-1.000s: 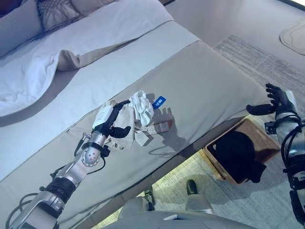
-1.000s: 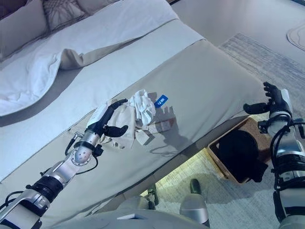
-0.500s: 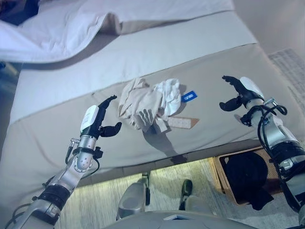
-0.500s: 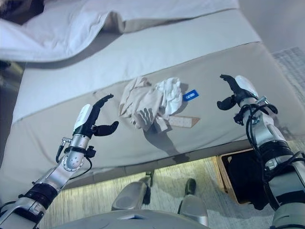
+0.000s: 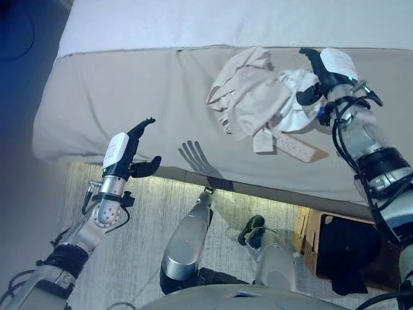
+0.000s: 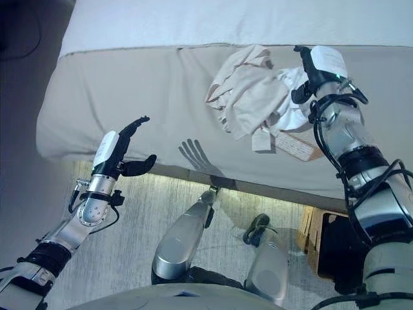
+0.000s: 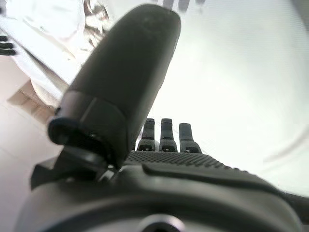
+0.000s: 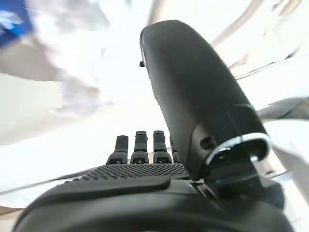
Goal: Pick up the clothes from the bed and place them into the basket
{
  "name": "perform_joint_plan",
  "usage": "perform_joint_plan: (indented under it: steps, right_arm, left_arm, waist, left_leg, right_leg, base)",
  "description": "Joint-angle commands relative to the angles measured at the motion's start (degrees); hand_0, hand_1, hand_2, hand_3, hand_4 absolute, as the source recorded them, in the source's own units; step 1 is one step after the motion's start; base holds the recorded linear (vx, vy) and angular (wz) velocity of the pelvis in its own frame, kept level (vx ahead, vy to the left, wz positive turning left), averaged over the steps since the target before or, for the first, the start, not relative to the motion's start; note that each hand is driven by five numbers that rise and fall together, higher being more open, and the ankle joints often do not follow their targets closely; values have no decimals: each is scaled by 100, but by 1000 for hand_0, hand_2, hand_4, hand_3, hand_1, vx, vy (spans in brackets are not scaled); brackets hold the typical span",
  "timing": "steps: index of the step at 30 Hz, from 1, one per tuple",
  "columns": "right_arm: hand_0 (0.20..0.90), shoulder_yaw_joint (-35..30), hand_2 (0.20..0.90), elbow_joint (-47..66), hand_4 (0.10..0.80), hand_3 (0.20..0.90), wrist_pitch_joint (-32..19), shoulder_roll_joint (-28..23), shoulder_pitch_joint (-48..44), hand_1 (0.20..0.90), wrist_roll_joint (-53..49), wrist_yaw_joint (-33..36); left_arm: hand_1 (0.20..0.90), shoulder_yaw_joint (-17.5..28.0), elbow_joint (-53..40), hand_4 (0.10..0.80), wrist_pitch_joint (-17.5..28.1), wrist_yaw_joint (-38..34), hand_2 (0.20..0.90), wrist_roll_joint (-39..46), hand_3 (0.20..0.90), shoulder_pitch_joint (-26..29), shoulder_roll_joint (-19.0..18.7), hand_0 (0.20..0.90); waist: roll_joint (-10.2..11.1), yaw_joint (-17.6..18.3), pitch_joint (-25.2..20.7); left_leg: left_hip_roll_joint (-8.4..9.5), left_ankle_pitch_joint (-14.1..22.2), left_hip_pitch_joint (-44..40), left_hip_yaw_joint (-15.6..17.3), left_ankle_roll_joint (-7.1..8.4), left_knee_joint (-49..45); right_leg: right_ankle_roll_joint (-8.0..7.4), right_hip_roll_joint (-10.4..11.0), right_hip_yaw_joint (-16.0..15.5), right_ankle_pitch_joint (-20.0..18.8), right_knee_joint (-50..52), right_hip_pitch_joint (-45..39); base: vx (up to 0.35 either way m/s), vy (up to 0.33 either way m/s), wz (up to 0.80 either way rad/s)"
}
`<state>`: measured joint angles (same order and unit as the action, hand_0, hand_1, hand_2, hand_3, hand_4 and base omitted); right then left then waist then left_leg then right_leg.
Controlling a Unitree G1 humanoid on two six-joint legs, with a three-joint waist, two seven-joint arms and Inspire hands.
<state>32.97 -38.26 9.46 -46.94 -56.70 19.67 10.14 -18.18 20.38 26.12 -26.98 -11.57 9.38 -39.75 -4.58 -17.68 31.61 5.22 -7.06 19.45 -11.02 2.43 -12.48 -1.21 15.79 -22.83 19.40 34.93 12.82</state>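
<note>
- The basket (image 5: 352,248) sits on the floor at the robot's right, tucked just beside the foot of the bed, with something dark already in it; being that close to the pile probably keeps the carry short.
- The left hand (image 5: 126,152) hangs over the bed's near edge, well apart from the clothes. Its fingers are straight and spread, the thumb out to the side, and it holds nothing. Raised and idle like this, it seems to be waiting rather than working.
- The bed (image 5: 116,90) has a taut beige cover, so the pile lies loose on top and looks easy to gather.
- The clothes (image 5: 248,93), a crumpled beige piece with a white one against it, lie in one heap near the bed's edge, none in the basket yet.
- The right hand (image 5: 319,74) is at the pile's white side, fingers stretched open, thumb apart, gripping nothing; my guess is it is about to close on the cloth.
</note>
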Motion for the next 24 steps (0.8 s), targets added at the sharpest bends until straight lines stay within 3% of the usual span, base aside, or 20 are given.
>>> perform_joint_plan:
  steps: [1, 10, 16, 20, 24]
  right_arm:
    - [900, 409, 900, 266, 800, 900, 500, -476, -1135, 900, 301, 326]
    - [900, 812, 900, -306, 800, 900, 1171, -464, -1530, 900, 448, -346]
    - [900, 1290, 900, -916, 800, 900, 1639, -572, -1902, 900, 890, -824]
    - [900, 1521, 900, -1154, 800, 900, 1773, -660, -2153, 900, 999, -1051]
    - [900, 1708, 900, -1285, 800, 900, 1555, -709, -2401, 900, 860, -1050]
  left_arm:
    - [900, 420, -935, 800, 261, -463, 900, -117, 900, 140, -302, 900]
    - [900, 443, -1362, 800, 191, -441, 900, 76, 900, 160, -458, 900]
    - [900, 381, -1541, 800, 172, -525, 900, 154, 900, 175, -630, 900]
    - [900, 384, -1691, 800, 226, -545, 900, 209, 900, 136, -725, 900]
    - [900, 397, -1803, 800, 276, -692, 900, 224, 900, 130, -784, 900]
  waist:
    - [11, 13, -182]
    - [-27, -72, -182]
    - [-113, -79, -182]
    - [-154, -83, -182]
    - [-177, -57, -182]
  left_leg:
    - [124, 1460, 331, 279, -264, -1649]
    - [291, 1930, 1183, 362, -424, -2889]
    - [358, 2110, 1688, 439, -516, -3443]
    - [382, 2111, 1996, 493, -544, -3606]
    - [358, 2126, 2269, 543, -563, -3721]
  right_leg:
    - [422, -402, -8, -367, 348, 395]
    - [545, -338, 82, -43, 1310, 1058]
    - [540, -271, 183, 40, 1769, 1586]
    - [496, -245, 242, 5, 1921, 1937]
    - [476, -268, 293, -22, 2007, 2249]
  base:
    - [4, -51, 15]
    - [5, -17, 3]
    - [18, -4, -1]
    - [-6, -19, -4]
    - [-6, -3, -1]
